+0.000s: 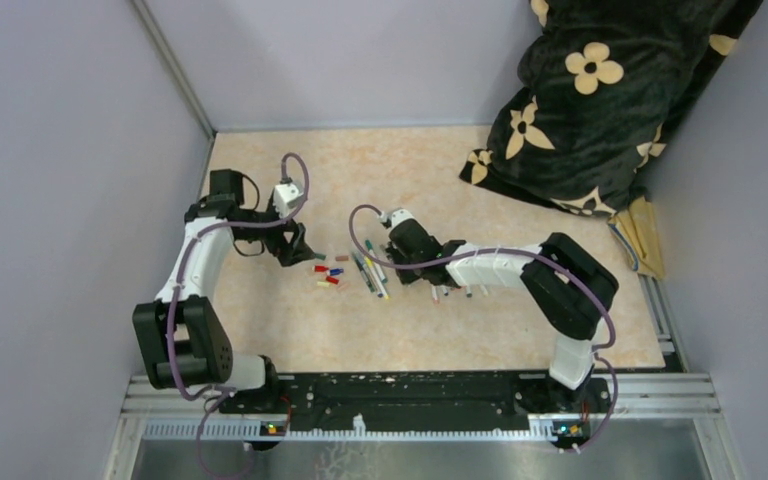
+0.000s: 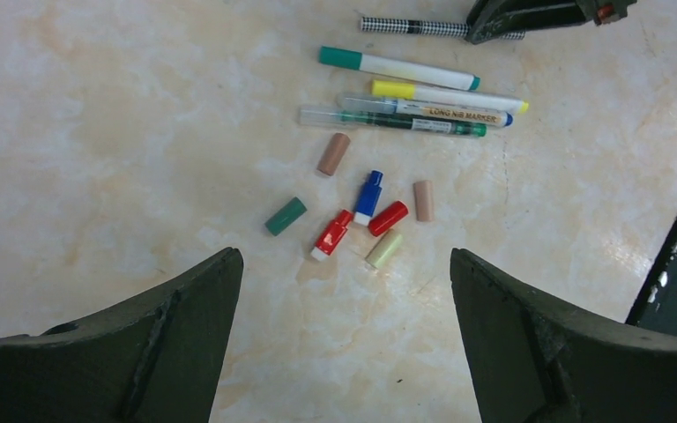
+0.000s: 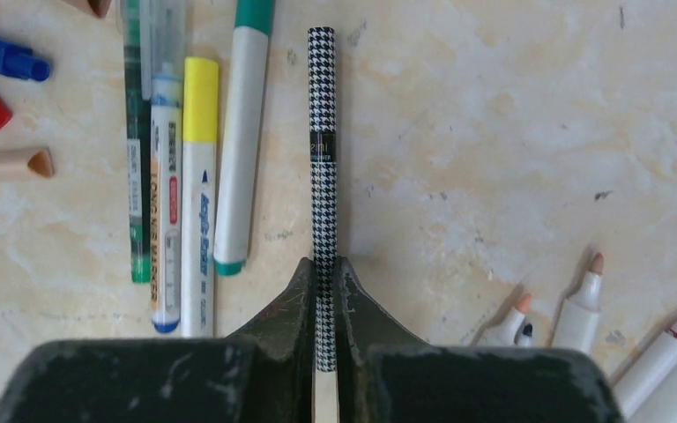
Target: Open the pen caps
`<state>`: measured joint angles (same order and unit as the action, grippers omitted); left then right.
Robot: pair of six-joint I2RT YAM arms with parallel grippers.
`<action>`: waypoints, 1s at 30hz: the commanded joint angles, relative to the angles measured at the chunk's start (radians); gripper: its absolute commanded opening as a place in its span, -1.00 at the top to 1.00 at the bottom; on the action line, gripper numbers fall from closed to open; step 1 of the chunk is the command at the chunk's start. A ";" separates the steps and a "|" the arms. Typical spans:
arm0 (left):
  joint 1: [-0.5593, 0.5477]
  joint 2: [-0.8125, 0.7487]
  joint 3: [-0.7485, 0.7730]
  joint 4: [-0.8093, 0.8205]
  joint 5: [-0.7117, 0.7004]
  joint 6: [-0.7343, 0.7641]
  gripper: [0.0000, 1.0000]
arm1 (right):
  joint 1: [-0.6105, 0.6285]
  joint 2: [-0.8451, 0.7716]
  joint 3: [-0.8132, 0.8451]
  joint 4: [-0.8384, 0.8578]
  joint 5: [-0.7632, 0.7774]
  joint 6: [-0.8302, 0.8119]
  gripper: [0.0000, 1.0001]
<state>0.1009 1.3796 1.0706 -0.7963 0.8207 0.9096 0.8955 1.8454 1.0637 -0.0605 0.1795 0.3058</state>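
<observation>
Presently the step in hand appears to be the securing of one pen before its cap is drawn off. At the left, the left gripper (image 1: 295, 252) hangs with its jaws spread wide and holds nothing. Below it, left of the middle of the marbled beige worktop (image 1: 480, 340), lie the loose plastic pen caps (image 2: 368, 196): green, tan, blue, two red, pale yellow and peach, all apart from any barrel. Just to their right, four capped pens (image 2: 397, 69) lie side by side: one white with teal ends, one with a yellow cap, two with printed barrels. Next comes the slim black-and-white houndstooth pen (image 3: 322, 132), flat near the worktop's middle, parallel to those four and just beside the teal-ended one. It has a dark label band partway along; where its cap ends cannot be told. The right gripper (image 3: 324, 264) is closed tight on its near end. Farther toward the right edge, several white uncapped markers (image 3: 582, 300) lie with bare tips. By this reading, the next move calls for the left gripper to cross over, close on the pen's free end, and pull straight along the barrel while the right holds firm.
</observation>
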 commanded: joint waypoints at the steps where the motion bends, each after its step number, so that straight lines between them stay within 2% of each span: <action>1: 0.002 0.028 -0.032 -0.094 0.104 0.151 -0.91 | -0.044 -0.148 -0.034 0.013 -0.111 0.014 1.00; 3: -0.005 0.009 -0.066 -0.105 0.124 0.243 -0.97 | -0.086 -0.194 -0.049 0.033 -0.272 0.041 1.00; 8: -0.072 -0.066 -0.130 -0.077 0.099 0.384 -0.97 | -0.154 -0.244 -0.061 0.026 -0.570 0.081 1.00; 12: -0.194 -0.132 -0.166 0.000 0.018 0.411 -0.97 | -0.158 -0.225 -0.037 -0.027 -0.749 0.077 1.00; 16: -0.298 -0.179 -0.188 0.064 -0.035 0.437 -0.97 | -0.158 -0.201 -0.033 -0.011 -0.903 0.104 1.00; 21: -0.378 -0.169 -0.179 0.033 -0.078 0.496 -0.97 | -0.158 -0.176 -0.030 0.052 -1.013 0.164 1.00; 23: -0.398 -0.169 -0.187 0.029 -0.090 0.503 -0.91 | -0.158 -0.164 -0.023 0.053 -1.032 0.179 1.00; 30: -0.481 -0.169 -0.196 -0.007 -0.126 0.506 -0.47 | -0.158 -0.110 0.011 0.116 -1.080 0.228 1.00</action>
<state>-0.3393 1.2087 0.8936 -0.7712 0.7082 1.3758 0.7357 1.7088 1.0115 -0.0212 -0.8352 0.4980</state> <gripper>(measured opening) 0.780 0.025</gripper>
